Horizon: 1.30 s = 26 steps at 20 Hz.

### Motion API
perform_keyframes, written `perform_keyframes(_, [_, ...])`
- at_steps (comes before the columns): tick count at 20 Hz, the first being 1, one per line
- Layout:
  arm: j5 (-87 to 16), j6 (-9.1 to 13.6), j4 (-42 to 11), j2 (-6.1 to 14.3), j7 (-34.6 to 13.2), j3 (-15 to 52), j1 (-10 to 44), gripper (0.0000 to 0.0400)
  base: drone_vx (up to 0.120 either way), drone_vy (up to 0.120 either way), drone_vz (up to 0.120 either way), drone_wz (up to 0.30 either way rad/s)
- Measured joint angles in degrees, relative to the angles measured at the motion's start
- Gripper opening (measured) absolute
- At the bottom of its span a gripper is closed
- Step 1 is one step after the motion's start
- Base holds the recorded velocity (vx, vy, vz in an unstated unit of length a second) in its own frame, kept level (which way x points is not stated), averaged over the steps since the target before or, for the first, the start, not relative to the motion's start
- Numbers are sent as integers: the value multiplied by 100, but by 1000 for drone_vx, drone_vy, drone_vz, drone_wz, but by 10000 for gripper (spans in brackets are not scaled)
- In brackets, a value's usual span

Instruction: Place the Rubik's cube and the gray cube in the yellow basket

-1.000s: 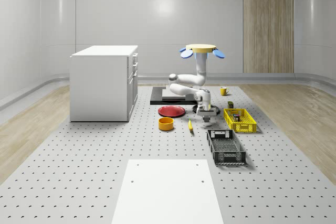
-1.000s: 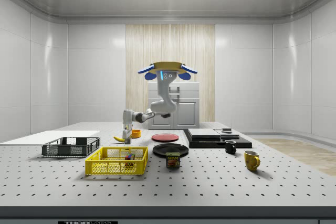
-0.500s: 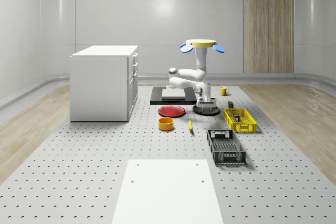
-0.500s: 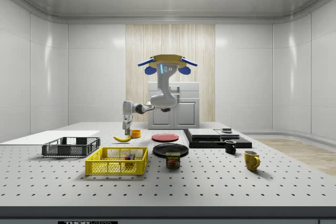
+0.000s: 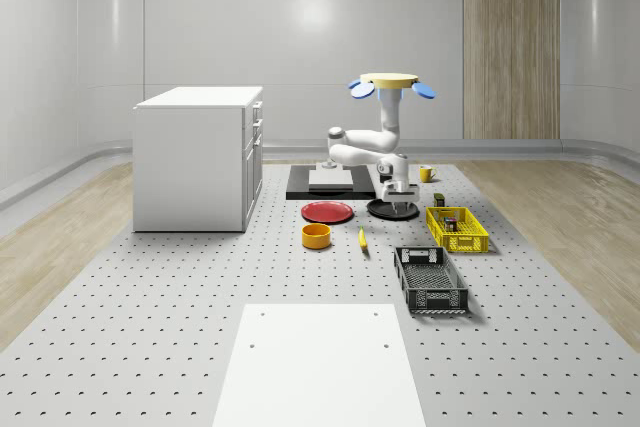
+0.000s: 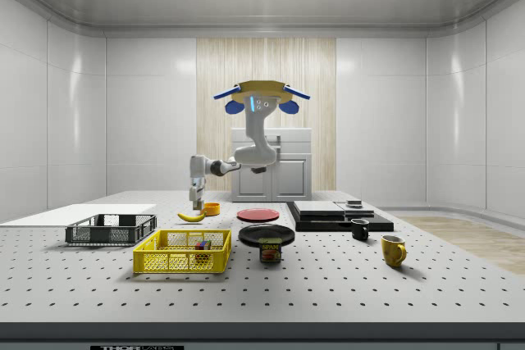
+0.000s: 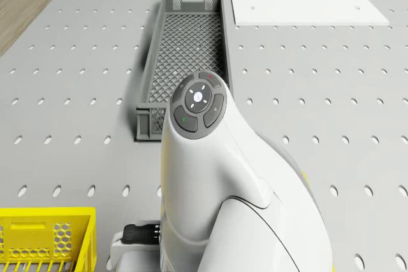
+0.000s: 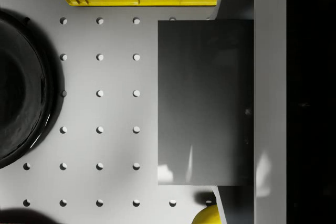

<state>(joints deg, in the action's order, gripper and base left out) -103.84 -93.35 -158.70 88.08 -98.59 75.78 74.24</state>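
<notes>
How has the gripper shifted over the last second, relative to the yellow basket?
Yes. In the whole-scene view the gripper has risen, still beside the yellow basket.

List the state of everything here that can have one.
Drone: hovering above the table.
Gripper: shut on the gray cube.
Gray cube: held clear of the table.
Rubik's cube: inside the yellow basket.
Black crate: empty as far as visible.

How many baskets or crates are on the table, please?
2. The yellow basket lies near the whole-scene view's right, just behind the dark gray crate, which is closer to the camera. Others may be hidden behind the cabinet.
</notes>
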Motion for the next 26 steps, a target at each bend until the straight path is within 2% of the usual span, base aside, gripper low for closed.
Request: perform_keyframes(26, [37, -71, 3, 78, -15, 9, 20, 250, 0, 120, 0, 0])
